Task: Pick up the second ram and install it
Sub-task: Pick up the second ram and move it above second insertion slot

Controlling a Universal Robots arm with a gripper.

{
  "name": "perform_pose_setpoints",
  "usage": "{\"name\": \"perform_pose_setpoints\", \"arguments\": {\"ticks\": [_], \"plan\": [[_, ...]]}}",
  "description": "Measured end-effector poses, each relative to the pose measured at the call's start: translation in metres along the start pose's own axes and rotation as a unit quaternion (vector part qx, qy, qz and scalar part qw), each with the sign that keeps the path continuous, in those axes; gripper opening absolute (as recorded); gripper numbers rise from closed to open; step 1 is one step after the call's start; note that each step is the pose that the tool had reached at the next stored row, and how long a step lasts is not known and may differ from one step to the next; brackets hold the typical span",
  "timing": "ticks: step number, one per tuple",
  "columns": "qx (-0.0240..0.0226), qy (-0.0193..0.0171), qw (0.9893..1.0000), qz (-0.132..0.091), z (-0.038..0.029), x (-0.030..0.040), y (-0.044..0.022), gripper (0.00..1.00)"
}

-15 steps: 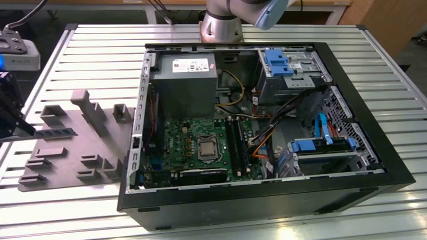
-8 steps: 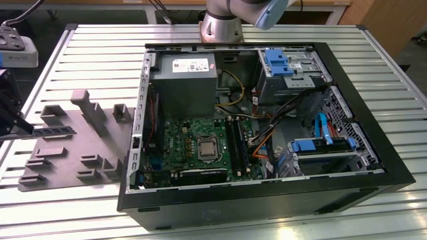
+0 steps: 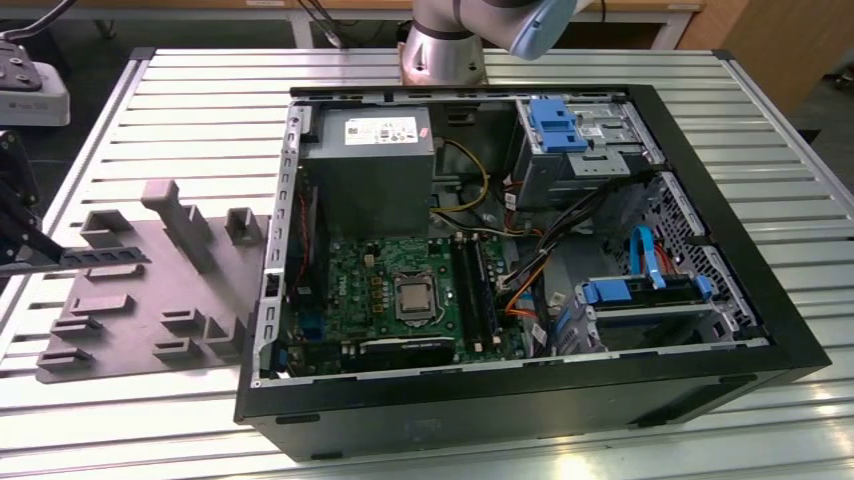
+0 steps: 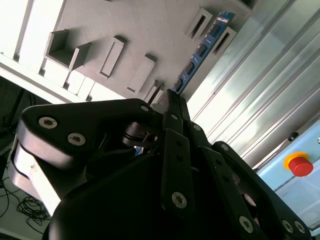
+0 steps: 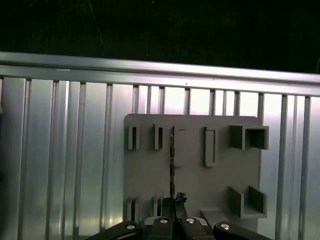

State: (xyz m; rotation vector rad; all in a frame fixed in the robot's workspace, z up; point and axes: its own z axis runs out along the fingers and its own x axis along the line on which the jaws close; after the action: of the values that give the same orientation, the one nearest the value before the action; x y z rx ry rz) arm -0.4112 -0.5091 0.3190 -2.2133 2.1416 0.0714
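The second ram [image 3: 104,257] is a long, narrow stick with dark chips, held level over the grey fixture plate [image 3: 134,300] at the exterior view's left. My gripper [image 3: 54,258] is shut on one end of it. In the second wrist view the ram [image 4: 200,52] shows as a blue board reaching out from the closed black fingers [image 4: 172,107]. In the first wrist view the ram [image 5: 172,165] is seen edge-on above the plate [image 5: 192,165], beside the narrow fixture slots [image 5: 157,137]. The motherboard's long black slots [image 3: 474,285] lie inside the open computer case [image 3: 521,400].
The case stands on a slatted aluminium table [image 3: 200,90], with a power supply [image 3: 367,170], drive bays [image 3: 574,140] and loose cables [image 3: 534,280] inside. Tall grey fixture blocks [image 3: 180,220] rise from the plate between the gripper and the case. The arm's base [image 3: 441,50] stands behind the case.
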Motion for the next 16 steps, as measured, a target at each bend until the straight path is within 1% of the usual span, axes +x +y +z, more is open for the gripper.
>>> {"name": "perform_pose_setpoints", "arguments": {"ticks": [9,16], "plan": [[0.001,-0.0038,1.0,0.0,-0.0072,-0.0005,-0.0001,0.12],[0.0021,-0.0061,1.0,0.0,-0.0141,-0.001,-0.0001,0.12]]}}
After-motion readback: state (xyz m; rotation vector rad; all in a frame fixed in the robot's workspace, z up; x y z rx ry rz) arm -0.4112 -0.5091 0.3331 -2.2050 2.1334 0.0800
